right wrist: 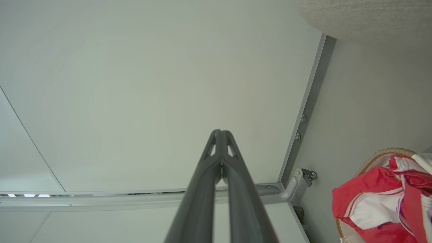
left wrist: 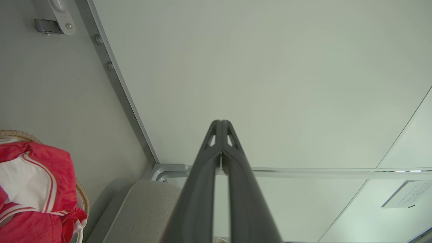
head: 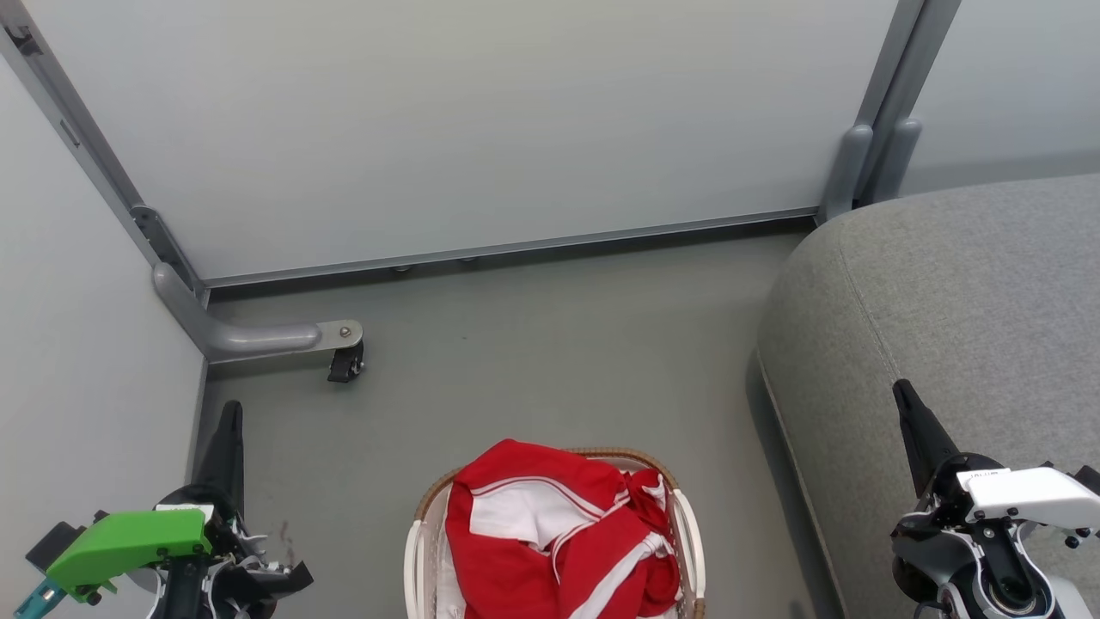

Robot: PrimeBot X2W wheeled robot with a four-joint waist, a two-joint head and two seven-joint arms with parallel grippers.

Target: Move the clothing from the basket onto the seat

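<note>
**A:** How do the 2 grippers stand?

**B:** The left gripper (left wrist: pixel 221 124) is clenched, its 2 dark fingers pressed tip to tip with nothing between them. The right gripper (right wrist: pixel 221 133) is the same, clamped on nothing. In the head view they point up and away, 1 on either side of the basket (head: pixel 693 533), and neither touches it.

**A:** Why closed and held wide?

**B:** I read it as a ready pose. Held apart, the arms leave the head camera an open look at the load.

**A:** And the clothing?

**B:** The clothing (head: pixel 550 537) is heaped in the basket, red with white stripes and panels, bulging above the brown rim. I cannot separate 1 garment from the other in the pile. So I judge the task not yet begun.

**A:** Where is the seat?

**B:** The seat (head: pixel 971 292) is on the robot's right, with the basket just beside it on the grey floor (head: pixel 550 344). That makes for a short carry. The right gripper shows over the seat's near side, so that arm looks well placed for the drop.

**A:** Any risk?

**B:** The fingers must open first, and loose cloth may snag on the woven rim.
</note>
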